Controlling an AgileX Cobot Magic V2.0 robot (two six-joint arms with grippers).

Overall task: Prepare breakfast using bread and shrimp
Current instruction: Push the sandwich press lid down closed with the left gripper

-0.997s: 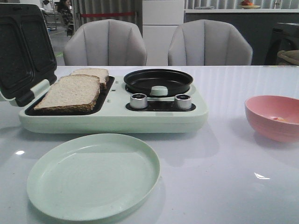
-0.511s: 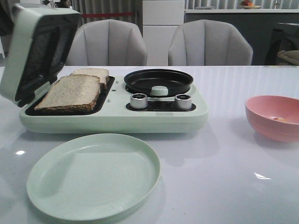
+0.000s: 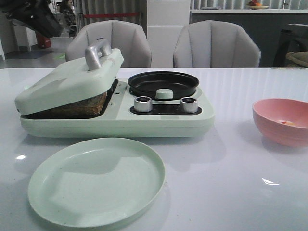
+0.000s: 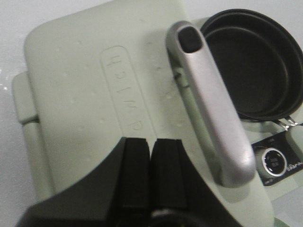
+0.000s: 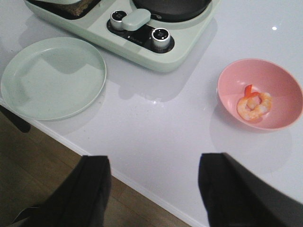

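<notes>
Green lid [image 3: 72, 79] resting slanted on the bread [image 3: 84, 107], far left on the surface [image 3: 231, 178], not fully down. Left hand [image 4: 151, 172] pressed together above it, holding nothing; right hand [image 5: 154, 189] wide apart. Could squash or slide the bread if pushed hard; shrimp [image 5: 254, 106] waiting in the pink bowl [image 5: 279, 85], right.

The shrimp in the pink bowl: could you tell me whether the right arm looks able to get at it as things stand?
Probably yes. The shrimp lies uncovered in the open pink bowl, alone on bare table, nothing over or beside it. The right gripper hangs back near the table edge with its jaws wide apart.
</notes>
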